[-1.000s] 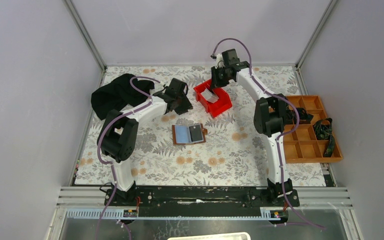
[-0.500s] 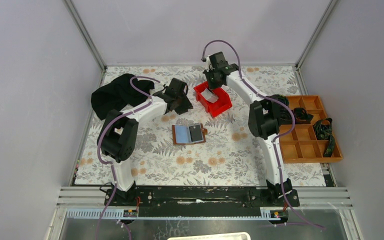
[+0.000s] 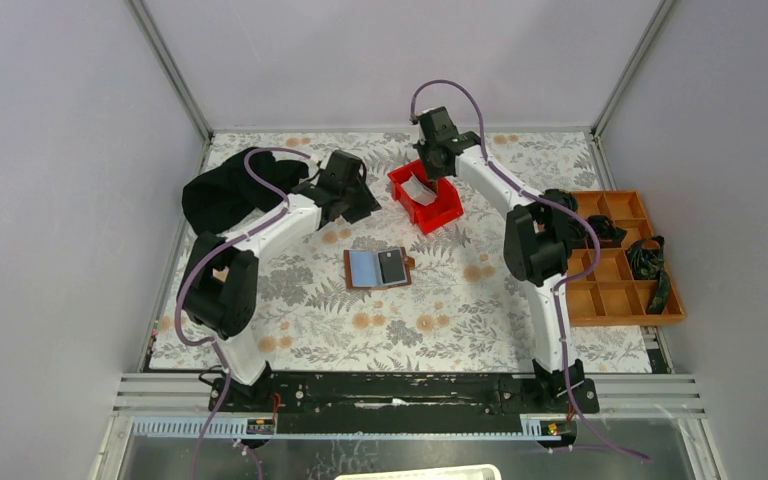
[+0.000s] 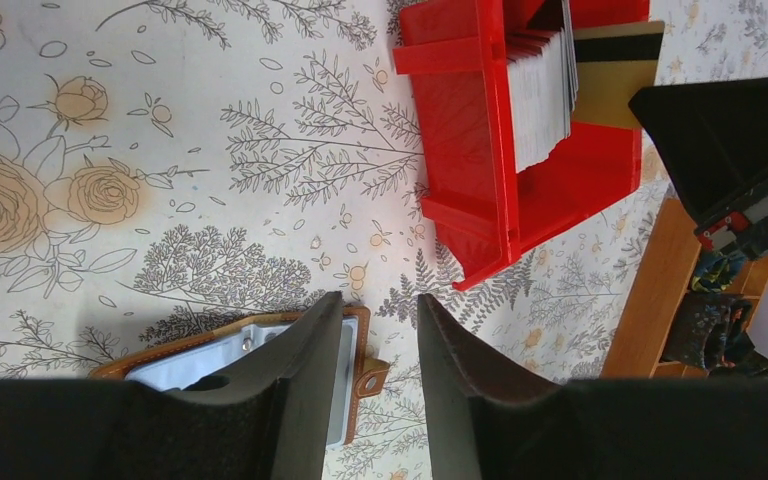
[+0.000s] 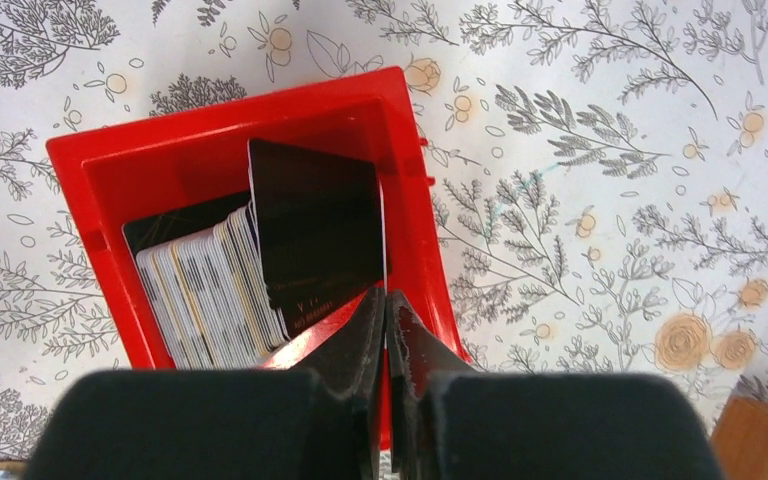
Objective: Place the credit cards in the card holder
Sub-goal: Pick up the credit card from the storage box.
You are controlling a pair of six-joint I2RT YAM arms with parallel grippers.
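Near the middle of the flowered table [image 3: 440, 320] lies the card holder [image 3: 378, 268], opened flat, with its small tab at the 3 o'clock side. On its inner faces I see one light blue panel [image 3: 364, 266] and one dark panel [image 3: 392, 266]; I cannot tell if these are cards sitting in pockets.

At 1 o'clock from the card holder, a little apart, stands the red bin [image 5: 90, 165]. Inside it a stack of light cards [image 5: 210, 290] stands on edge and leans. One dark card [image 5: 315, 230] rises above this stack, against the bin wall. The right gripper [image 5: 387, 300] hangs over the bin. Its fingers are pressed almost together and they pinch a separate card beside the dark card. From the left wrist camera a face of the pinched card shows a black stripe on tan.

The left gripper [image 4: 380, 298] hovers at 11 o'clock from the card holder, just beside the bin at its 9 o'clock side. Its fingers are spread with nothing between them, and under them the left wrist camera shows the tab edge of the card holder.

At 10 o'clock on the table a black cloth [image 3: 225, 190] is heaped, behind the left arm. At the 3 o'clock edge an orange-brown tray [image 3: 615, 300] has many compartments, and some dark objects [image 3: 650, 260] lie in them; the elbow of the right arm partly covers its near corner.
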